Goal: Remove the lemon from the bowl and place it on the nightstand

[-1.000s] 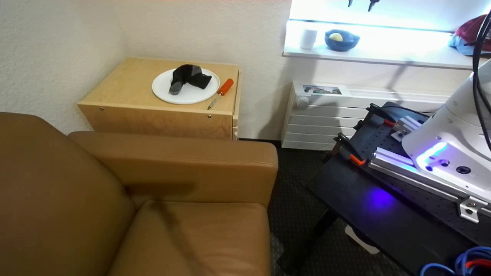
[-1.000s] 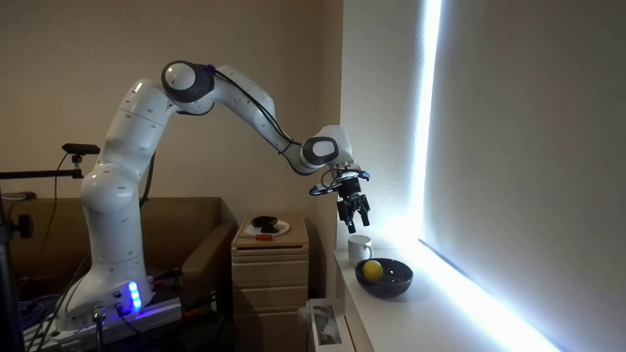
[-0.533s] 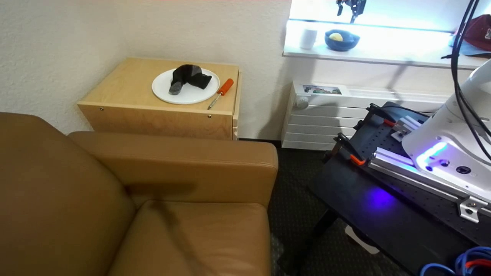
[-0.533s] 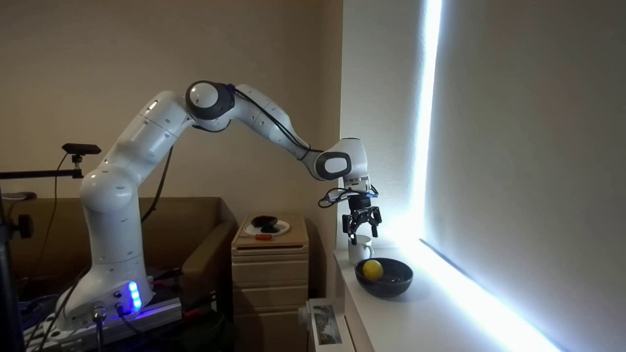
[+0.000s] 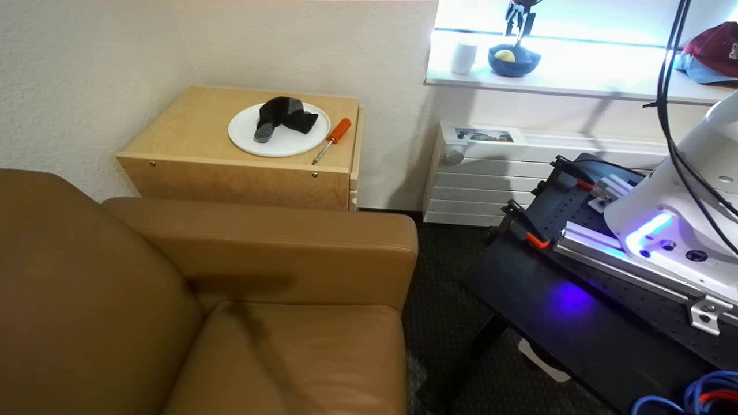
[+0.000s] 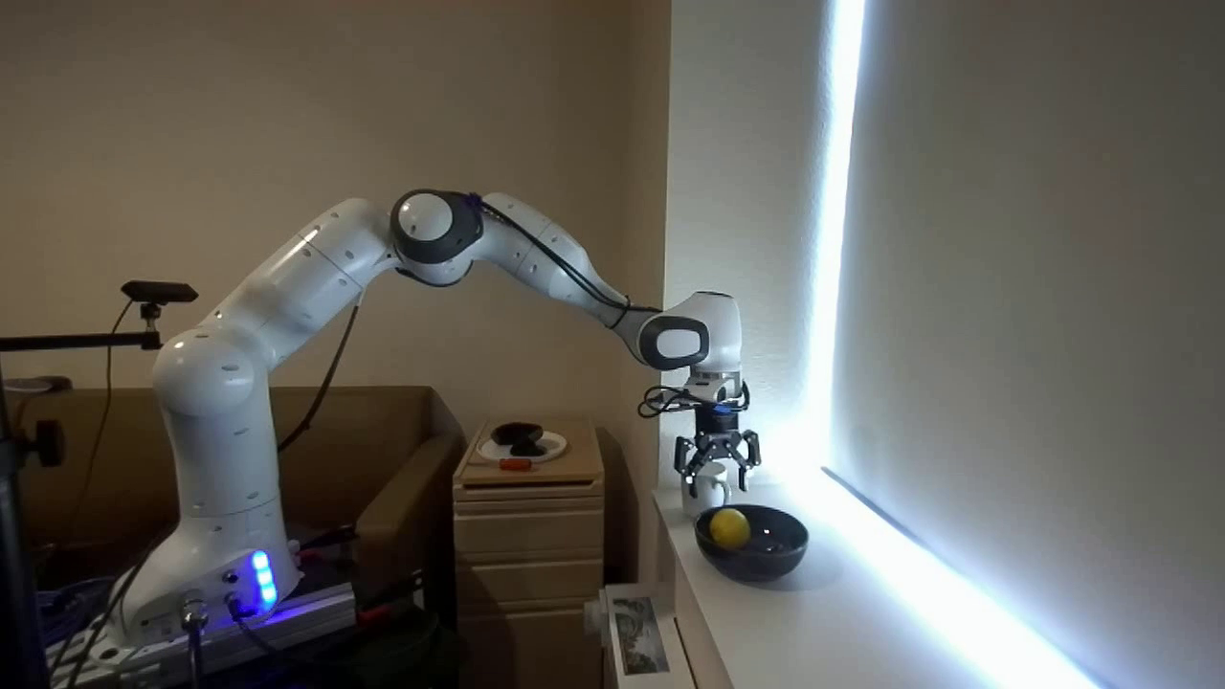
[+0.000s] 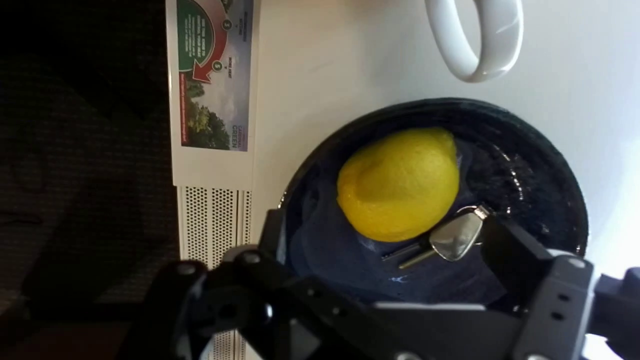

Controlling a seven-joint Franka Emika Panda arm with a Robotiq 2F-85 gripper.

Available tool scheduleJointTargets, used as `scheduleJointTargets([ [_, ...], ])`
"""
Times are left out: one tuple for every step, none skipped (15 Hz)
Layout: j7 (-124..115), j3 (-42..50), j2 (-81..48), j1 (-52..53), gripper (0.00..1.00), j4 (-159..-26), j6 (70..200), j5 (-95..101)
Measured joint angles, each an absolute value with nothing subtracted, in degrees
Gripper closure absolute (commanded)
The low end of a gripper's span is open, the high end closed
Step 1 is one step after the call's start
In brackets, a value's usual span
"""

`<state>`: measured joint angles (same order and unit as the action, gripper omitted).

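The yellow lemon (image 7: 400, 182) lies in the dark blue bowl (image 7: 530, 200) in the wrist view, with a small shiny metal item (image 7: 456, 236) beside it. In both exterior views the lemon (image 5: 505, 56) (image 6: 730, 528) sits in the bowl (image 5: 516, 70) (image 6: 766, 569) on the windowsill. My gripper (image 6: 718, 486) points down, open and empty, just above the bowl; it also shows in the other views (image 5: 516, 36) (image 7: 384, 222). The lemon lies ahead of the fingers in the wrist view, not touched. The light wooden nightstand (image 5: 202, 121) (image 6: 526, 536) stands apart, in the corner.
A white mug (image 6: 703, 498) stands close to the bowl on the windowsill (image 6: 756, 641). The nightstand bears a white plate (image 5: 277, 148) with a dark cloth (image 5: 285, 114) and an orange screwdriver (image 5: 340, 130). A radiator (image 5: 490, 178), brown armchair (image 5: 259, 242) and red cap (image 5: 712, 55) are nearby.
My arm has reached forward and down toward the bowl, and the gripper has turned from tilted to pointing downward. The lemon and bowl have not moved.
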<state>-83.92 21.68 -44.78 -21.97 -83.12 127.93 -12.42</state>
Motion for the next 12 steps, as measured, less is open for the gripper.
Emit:
scheduleJointTargets([
  [-86.01, 21.68, -45.5, -22.13, 0.0, -82.25, 127.18, -12.44],
  [-87.31, 21.68, -46.04, -22.26, 0.0, -81.56, 126.55, -12.44],
  [-87.91, 21.67, -46.32, -22.35, 0.0, -81.08, 126.11, -12.46],
  [-88.19, 21.68, -46.41, -22.42, 0.0, -80.79, 125.87, -12.48],
  [-88.2, 21.68, -46.41, -22.42, 0.0, -80.74, 125.91, -12.34],
  [-88.4, 21.67, -46.49, -22.42, 0.0, -80.75, 125.88, -12.33],
  [-89.15, 21.66, -46.69, -22.42, 0.0, -80.74, 125.87, -12.34],
  [-90.37, 21.66, -47.04, -22.47, 0.0, -80.71, 125.87, -12.48],
  [-91.75, 21.63, -47.48, -22.59, 0.0, -80.7, 125.87, -12.57],
  [-92.99, 21.6, -47.92, -22.76, 0.0, -80.64, 125.92, -12.73],
  [-94.06, 21.59, -48.37, -22.93, 0.0, -80.44, 125.93, -12.89],
  [-95.2, 21.56, -48.82, -23.13, 0.0, -80.23, 125.98, -13.08],
])
